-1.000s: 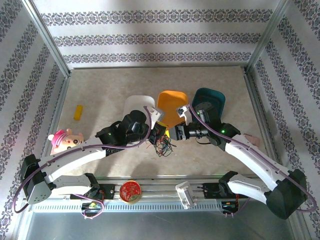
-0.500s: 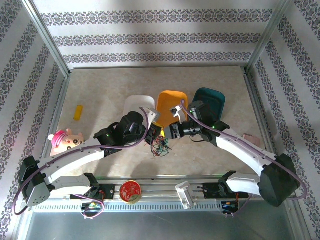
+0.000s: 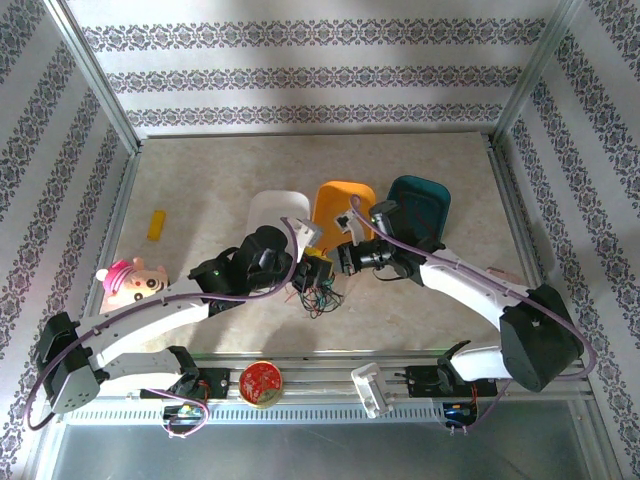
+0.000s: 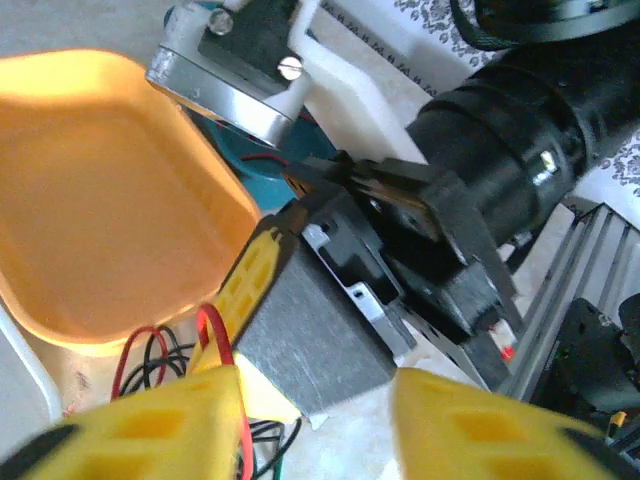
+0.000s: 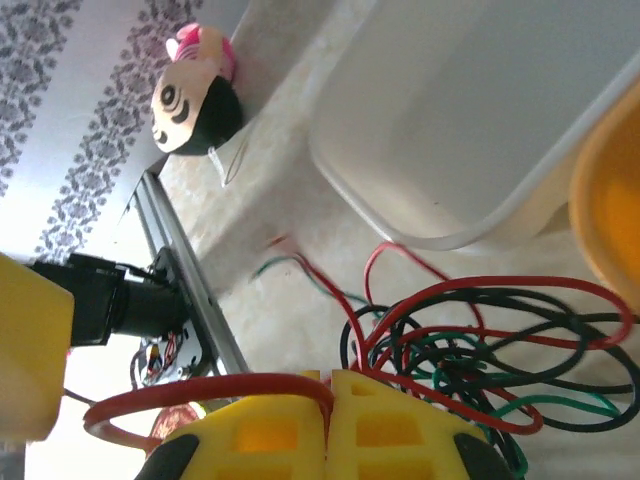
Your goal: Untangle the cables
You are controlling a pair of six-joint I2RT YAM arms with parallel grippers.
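The cables (image 3: 322, 296) hang as a small tangle of thin black, red and green wires above the table just in front of the trays. My two grippers meet right above it. The right gripper (image 3: 328, 262) is shut, and the right wrist view shows its yellow fingers (image 5: 270, 435) pressed together on a red cable (image 5: 200, 392), with the rest of the tangle (image 5: 480, 350) spread beyond them. The left gripper (image 4: 315, 430) stands open; a red loop (image 4: 212, 335) runs past its left finger (image 4: 150, 430), and the right gripper's grey body (image 4: 310, 335) sits just ahead.
A white tray (image 3: 278, 212), an orange tray (image 3: 345, 205) and a teal tray (image 3: 420, 198) stand side by side behind the tangle. A yellow block (image 3: 156, 224) and a plush toy (image 3: 130, 280) lie at the left. A red round tin (image 3: 261, 383) sits on the front rail.
The right gripper has swung left to the tangle and shut on a red cable. The left gripper, shut before, has opened. The tangle has shifted a little to the left.
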